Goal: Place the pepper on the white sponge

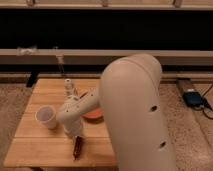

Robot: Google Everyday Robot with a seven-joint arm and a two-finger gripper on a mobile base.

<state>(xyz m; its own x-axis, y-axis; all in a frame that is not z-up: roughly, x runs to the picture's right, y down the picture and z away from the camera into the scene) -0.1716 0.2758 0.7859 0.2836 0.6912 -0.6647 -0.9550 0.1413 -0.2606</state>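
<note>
The pepper (77,147), slim and dark red, is near the front edge of the wooden table (35,150). My gripper (74,132) is at the end of the cream arm, directly above the pepper's upper end and right of the white paper cup (46,117). I cannot tell whether it touches the pepper. The white sponge is not in view; the arm may be hiding it.
An orange bowl (93,114) sits mid-table, partly behind the arm. A small pale upright object (68,88) stands at the back of the table. My big arm link (137,115) blocks the table's right side. A blue device (192,97) lies on the floor at right.
</note>
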